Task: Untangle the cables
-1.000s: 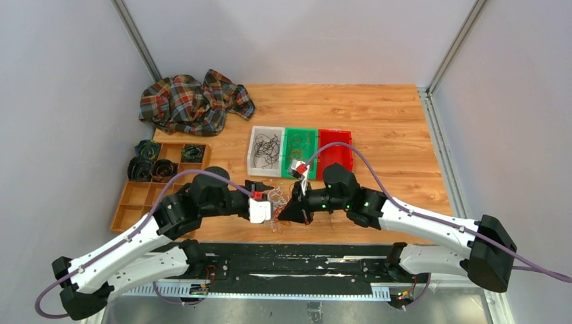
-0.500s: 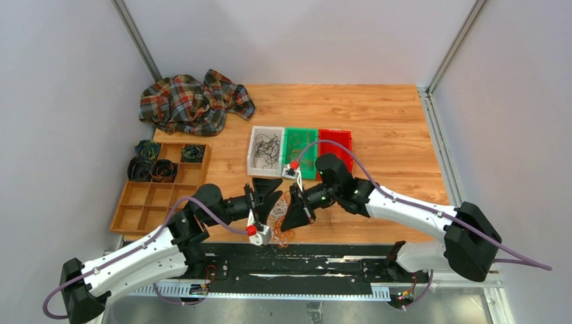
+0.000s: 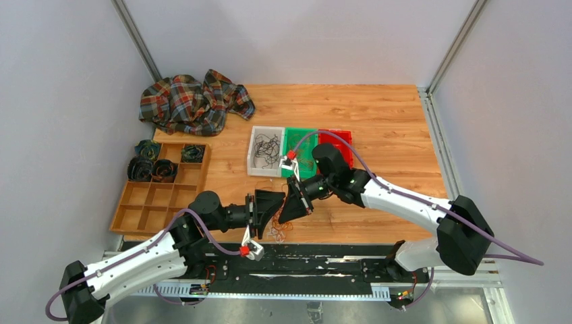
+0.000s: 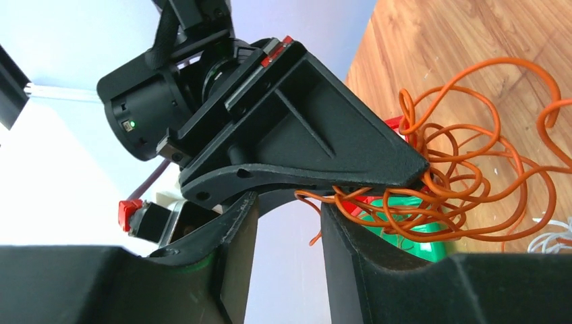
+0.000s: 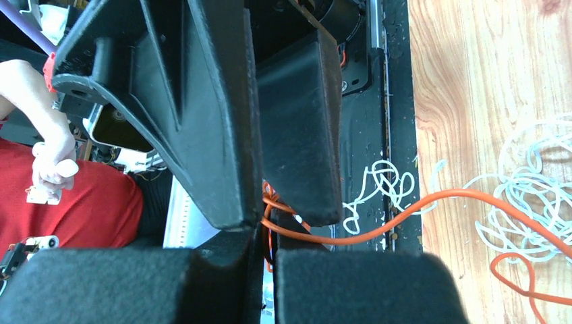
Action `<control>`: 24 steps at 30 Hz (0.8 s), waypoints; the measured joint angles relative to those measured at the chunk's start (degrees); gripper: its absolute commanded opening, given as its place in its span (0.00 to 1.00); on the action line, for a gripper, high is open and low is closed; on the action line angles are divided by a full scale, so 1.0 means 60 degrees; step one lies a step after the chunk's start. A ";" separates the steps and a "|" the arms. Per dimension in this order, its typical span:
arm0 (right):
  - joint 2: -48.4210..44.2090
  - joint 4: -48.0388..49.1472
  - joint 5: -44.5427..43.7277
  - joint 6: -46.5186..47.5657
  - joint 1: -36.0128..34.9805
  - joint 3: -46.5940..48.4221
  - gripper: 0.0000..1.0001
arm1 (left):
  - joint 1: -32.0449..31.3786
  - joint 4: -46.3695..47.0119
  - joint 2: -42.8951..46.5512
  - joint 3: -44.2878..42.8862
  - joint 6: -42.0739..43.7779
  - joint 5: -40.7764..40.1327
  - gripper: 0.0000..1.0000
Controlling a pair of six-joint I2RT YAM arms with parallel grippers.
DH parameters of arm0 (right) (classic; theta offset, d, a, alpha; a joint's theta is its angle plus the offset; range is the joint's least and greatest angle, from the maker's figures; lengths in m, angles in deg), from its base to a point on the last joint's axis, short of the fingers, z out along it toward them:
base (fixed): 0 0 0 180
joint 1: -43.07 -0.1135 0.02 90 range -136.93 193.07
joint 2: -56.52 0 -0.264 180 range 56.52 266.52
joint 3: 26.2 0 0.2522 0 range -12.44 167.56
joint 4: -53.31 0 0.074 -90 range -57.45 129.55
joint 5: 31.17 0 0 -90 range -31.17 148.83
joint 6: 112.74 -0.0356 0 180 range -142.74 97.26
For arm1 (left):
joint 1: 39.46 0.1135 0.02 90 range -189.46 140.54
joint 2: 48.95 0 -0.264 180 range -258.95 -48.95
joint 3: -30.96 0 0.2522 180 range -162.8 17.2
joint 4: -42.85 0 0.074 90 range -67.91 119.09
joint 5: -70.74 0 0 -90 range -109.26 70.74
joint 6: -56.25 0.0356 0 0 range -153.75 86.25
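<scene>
Light wooden table (image 3: pixel 378 115), both arms reaching in over its near edge. Compared with a second ago, the left gripper is in much the same place but its wrist is rolled over. The left gripper (image 3: pixel 273 206) now points at the tip of the right gripper (image 3: pixel 289 212) instead of lying beside the bundle, and its jaws are narrower than they were. The right gripper sits about where it did before. Judgement: a second grip is being set up right beside the first, so that one strand can be drawn out of the knot; no separation yet. Crumpled plaid cloth (image 3: pixel 192 101) at the far left corner, untouched. Brown wooden compartment tray (image 3: pixel 145 202) at the left holds dark coiled rolls (image 3: pixel 152 167) in its far cells; the near cells look bare. Three small plastic bins stand in a row mid-table: the white bin (image 3: pixel 266 150) holds loose dark wires, the green bin (image 3: pixel 301 145) has thin strands I cannot sort out, and the red bin (image 3: pixel 340 145) is mostly hidden by the right arm. Of the cables (image 3: pixel 276 231), a small curly orange tangle hangs from the right gripper and the white wires lie at the near table edge under the two grippers. Right jaws are clamped on an orange wire (image 5: pixel 418 206), which trails out over the white loops (image 5: pixel 533 196) on the wood. Left jaws stand partly apart, gripping nothing; the orange tangle (image 4: pixel 472 169) hangs just past their tips.
</scene>
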 measured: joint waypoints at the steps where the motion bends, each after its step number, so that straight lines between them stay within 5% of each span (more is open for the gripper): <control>1: 0.0029 -0.0084 0.0033 0.0011 0.0000 0.0018 0.01 | 0.0000 0.0000 -0.0069 0.0000 0.0120 0.0004 0.40; 24: 0.0047 -0.1038 -0.0226 0.0244 0.0488 0.0437 0.03 | 0.0000 -0.0481 0.0175 -0.0026 0.1501 0.0044 0.01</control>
